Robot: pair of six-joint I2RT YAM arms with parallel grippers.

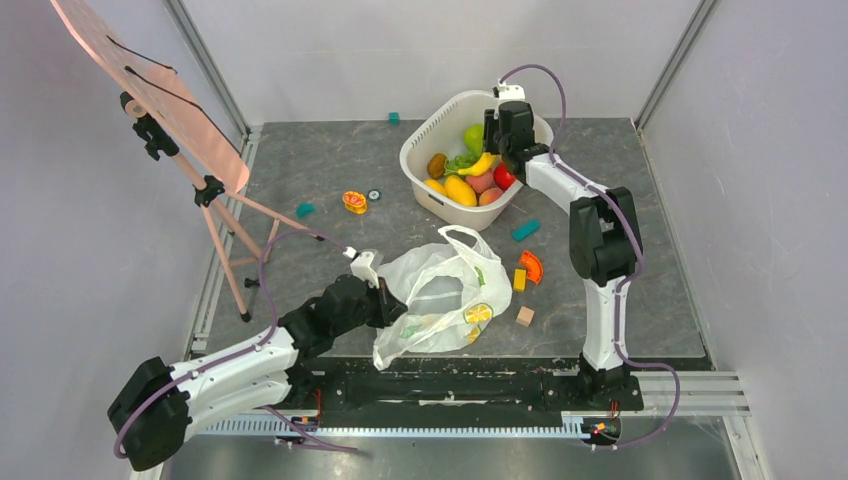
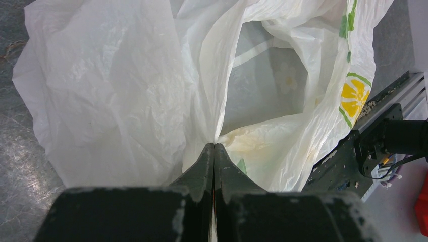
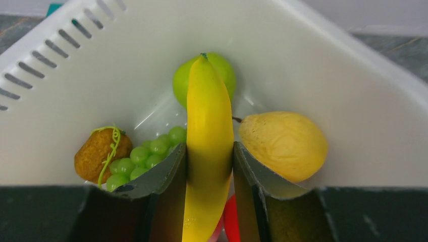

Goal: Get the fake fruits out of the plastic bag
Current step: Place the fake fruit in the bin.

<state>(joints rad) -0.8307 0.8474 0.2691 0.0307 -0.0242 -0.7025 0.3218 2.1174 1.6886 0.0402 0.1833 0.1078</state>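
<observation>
While the left claw [image 2: 214, 147] pinches the plastic bag [image 2: 111, 91], the right claw [image 3: 209, 146] clamps the banana [image 3: 208, 111] lengthwise, pointing into the tub [image 3: 323, 60].

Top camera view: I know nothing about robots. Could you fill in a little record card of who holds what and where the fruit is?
Left gripper: shut, pinching the plastic bag
Right gripper: shut on the banana, above the fruit in the white tub
Fruit in tub: green fruit, green grapes, yellow pear-shaped fruit, brown fruit
Bag state: lying open on the table, no fruit plainly visible inside
Loose on table: small toy blocks
</observation>
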